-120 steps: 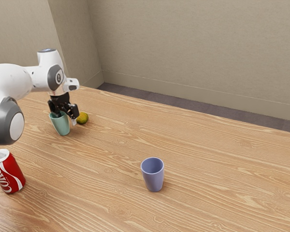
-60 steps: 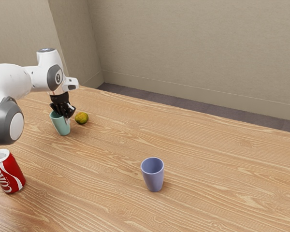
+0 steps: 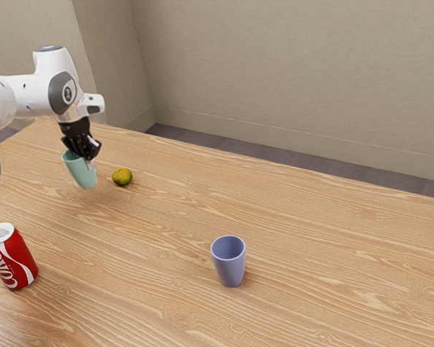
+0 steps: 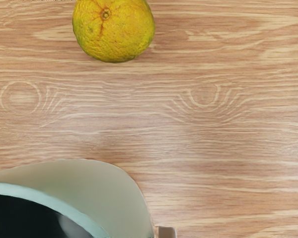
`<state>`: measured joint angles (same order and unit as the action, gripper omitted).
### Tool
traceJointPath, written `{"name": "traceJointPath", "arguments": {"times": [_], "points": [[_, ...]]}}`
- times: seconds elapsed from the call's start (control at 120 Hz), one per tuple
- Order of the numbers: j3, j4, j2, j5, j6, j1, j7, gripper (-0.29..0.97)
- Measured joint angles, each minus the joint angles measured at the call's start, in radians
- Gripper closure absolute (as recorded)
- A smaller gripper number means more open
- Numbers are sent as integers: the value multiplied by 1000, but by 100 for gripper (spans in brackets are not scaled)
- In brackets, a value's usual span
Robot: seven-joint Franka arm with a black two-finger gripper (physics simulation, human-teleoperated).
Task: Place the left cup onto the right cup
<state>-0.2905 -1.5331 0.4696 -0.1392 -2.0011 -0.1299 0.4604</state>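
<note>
Fingers (image 3: 87, 150) clamped on the rim of the teal cup (image 3: 80, 172), which hangs tilted just under them, off the table (image 3: 311, 217).
Purple cup (image 3: 228, 260) stands well apart at four o'clock, across open wood. The wrist view shows a citrus fruit (image 4: 113, 29) near the held cup; the exterior view adds a cola can (image 3: 9, 254) at seven o'clock.

Arm angled down — end effector (image 3: 82, 152) gripping the teal cup (image 3: 80, 173) from above.
</note>
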Motion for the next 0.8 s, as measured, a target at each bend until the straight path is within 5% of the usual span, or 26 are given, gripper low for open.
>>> {"name": "traceJointPath", "arguments": {"times": [0.408, 0.8], "points": [[54, -166, -264, 113, 90, 251, -18, 78], [109, -374, -427, 178, 9, 426, -164, 78]]}}
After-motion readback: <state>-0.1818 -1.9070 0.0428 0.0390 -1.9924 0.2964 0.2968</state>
